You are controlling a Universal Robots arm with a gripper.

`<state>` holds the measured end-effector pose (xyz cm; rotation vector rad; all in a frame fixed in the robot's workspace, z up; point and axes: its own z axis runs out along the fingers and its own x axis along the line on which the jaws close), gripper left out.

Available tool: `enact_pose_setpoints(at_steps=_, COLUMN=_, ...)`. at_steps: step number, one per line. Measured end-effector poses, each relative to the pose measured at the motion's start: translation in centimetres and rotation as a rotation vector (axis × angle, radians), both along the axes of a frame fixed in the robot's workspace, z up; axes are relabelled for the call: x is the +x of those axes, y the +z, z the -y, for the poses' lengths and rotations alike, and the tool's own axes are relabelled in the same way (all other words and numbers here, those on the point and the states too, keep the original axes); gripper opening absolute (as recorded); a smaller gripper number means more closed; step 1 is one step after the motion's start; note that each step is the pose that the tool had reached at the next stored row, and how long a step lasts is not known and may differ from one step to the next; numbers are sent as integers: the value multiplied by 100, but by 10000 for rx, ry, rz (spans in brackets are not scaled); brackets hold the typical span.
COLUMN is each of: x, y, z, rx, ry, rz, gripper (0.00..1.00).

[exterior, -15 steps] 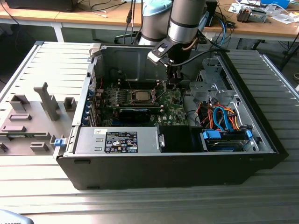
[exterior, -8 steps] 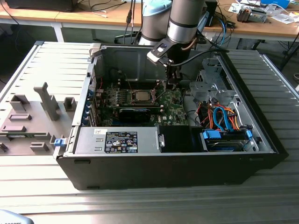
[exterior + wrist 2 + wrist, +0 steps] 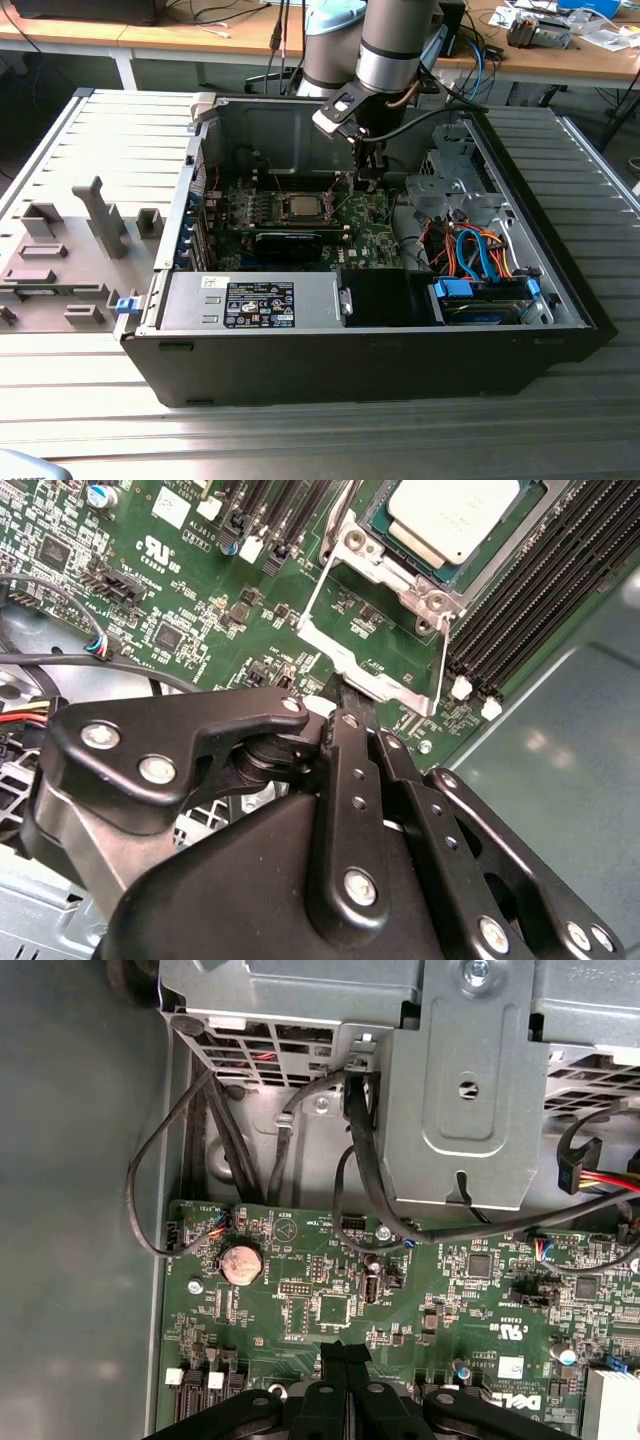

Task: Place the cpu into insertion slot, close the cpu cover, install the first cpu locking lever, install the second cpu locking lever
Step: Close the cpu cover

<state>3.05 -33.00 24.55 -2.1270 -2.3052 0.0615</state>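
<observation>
Arm reaches down into the open computer case (image 3: 560,300), black gripper (image 3: 346,1350) clenched tight, tips beside the raised thin silver square cpu cover (image 3: 360,665).

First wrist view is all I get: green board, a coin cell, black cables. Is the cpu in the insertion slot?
Observer: Yes. In the second wrist view the cpu lies flat in the insertion slot, silver top up.
Operator: And the cpu cover?
Observer: The cpu cover is swung open, off the chip; the board shows through its window.
Operator: Where is the gripper relative to it?
Observer: The gripper, fingers shut with nothing between them, has its tips right at the cover's outer edge. I cannot tell if they touch.
</observation>
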Motion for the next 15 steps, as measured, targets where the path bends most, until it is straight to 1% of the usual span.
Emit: enact_pose_setpoints(at_steps=15, x=-57, y=-1, z=0, rx=0, ry=1, rz=0, gripper=11)
